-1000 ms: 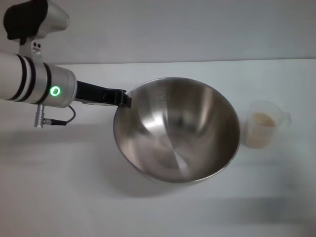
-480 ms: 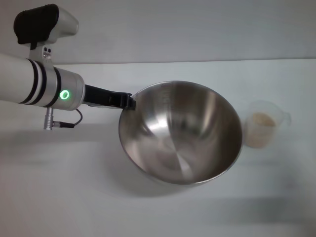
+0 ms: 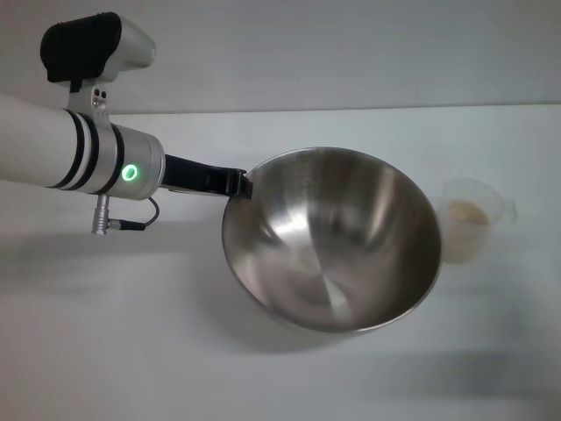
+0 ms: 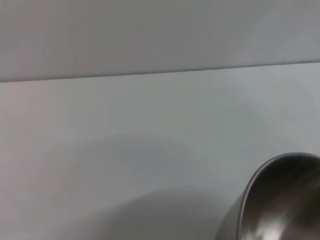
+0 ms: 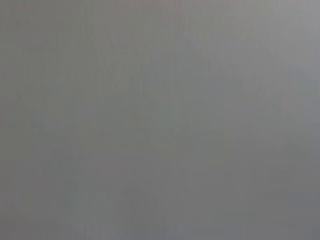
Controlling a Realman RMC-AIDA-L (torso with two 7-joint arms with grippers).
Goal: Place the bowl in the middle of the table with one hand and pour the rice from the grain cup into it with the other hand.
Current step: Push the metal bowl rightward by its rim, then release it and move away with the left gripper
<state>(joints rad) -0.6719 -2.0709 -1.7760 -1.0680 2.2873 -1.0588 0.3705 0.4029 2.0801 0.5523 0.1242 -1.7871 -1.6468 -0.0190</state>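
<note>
Item: large round stainless-steel mixing bowl (image 3: 331, 241), tilted, centre frame, pinched at its upper-left rim by the left gripper (image 3: 238, 183), fingers clamped on the steel.
Your small clear plastic grain cup (image 3: 473, 230) of beige rice (image 3: 467, 213) stands just beside the bowl's right edge on the white tabletop (image 3: 105, 351), the side nearer your unseen right arm.

Even, diffuse overhead light is seen on the plain white tabletop (image 3: 289, 386), with a soft shadow cast left of and below the large stainless-steel mixing bowl (image 3: 333, 241). Broad dull highlights are reflected inside it. The right wrist view is filled by featureless grey.
</note>
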